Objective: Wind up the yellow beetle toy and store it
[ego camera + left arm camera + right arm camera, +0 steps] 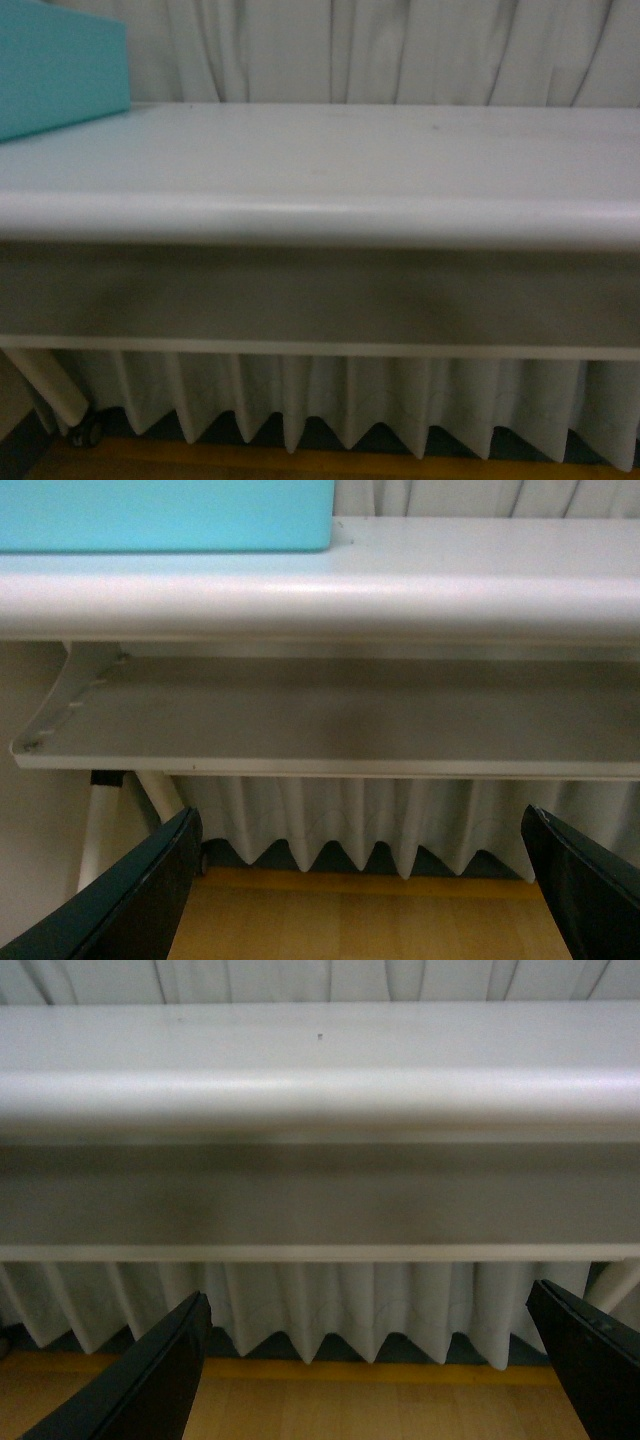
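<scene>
The yellow beetle toy is out of view in every frame. My left gripper (pixel 365 880) is open and empty, its two dark fingers (pixel 140 890) spread wide, held below the level of the white table's front edge (pixel 320 595). My right gripper (pixel 370 1365) is also open and empty, its dark fingers (pixel 150 1380) wide apart, facing the same table edge (pixel 320 1090) from below. Neither arm shows in the front view.
A white table (pixel 320 160) with a rounded front edge fills the front view. A teal box (pixel 55 70) stands on it at the far left, also seen in the left wrist view (pixel 165 515). A white pleated skirt (pixel 330 400) hangs beneath, over a wooden floor (pixel 360 920).
</scene>
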`<action>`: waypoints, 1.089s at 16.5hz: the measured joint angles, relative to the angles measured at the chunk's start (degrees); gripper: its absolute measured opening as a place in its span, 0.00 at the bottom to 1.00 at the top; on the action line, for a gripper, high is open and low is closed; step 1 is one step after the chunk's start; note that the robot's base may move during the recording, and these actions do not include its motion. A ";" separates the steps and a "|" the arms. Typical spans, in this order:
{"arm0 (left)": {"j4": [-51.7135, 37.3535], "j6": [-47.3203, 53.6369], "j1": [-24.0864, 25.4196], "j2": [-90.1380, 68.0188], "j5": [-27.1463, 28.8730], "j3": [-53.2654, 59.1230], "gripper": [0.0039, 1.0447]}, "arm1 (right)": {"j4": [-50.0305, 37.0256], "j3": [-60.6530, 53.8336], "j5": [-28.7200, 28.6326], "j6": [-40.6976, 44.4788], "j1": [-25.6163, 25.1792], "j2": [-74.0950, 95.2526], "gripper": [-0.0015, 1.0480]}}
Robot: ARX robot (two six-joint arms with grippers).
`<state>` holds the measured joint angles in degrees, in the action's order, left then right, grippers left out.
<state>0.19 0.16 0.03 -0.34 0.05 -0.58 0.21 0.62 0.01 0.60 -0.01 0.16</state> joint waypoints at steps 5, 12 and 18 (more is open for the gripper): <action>0.04 -0.02 0.00 0.00 0.00 0.00 0.94 | 0.02 0.00 0.00 0.02 0.00 0.02 0.94; 0.13 0.00 0.00 0.00 -0.02 0.00 0.94 | 0.11 0.00 0.02 0.00 0.00 0.02 0.94; 0.09 0.00 0.00 0.00 -0.02 0.00 0.94 | 0.07 0.00 0.02 0.00 0.00 0.02 0.94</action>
<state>0.27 0.16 0.03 -0.34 0.03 -0.58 0.27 0.62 0.03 0.60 -0.01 0.19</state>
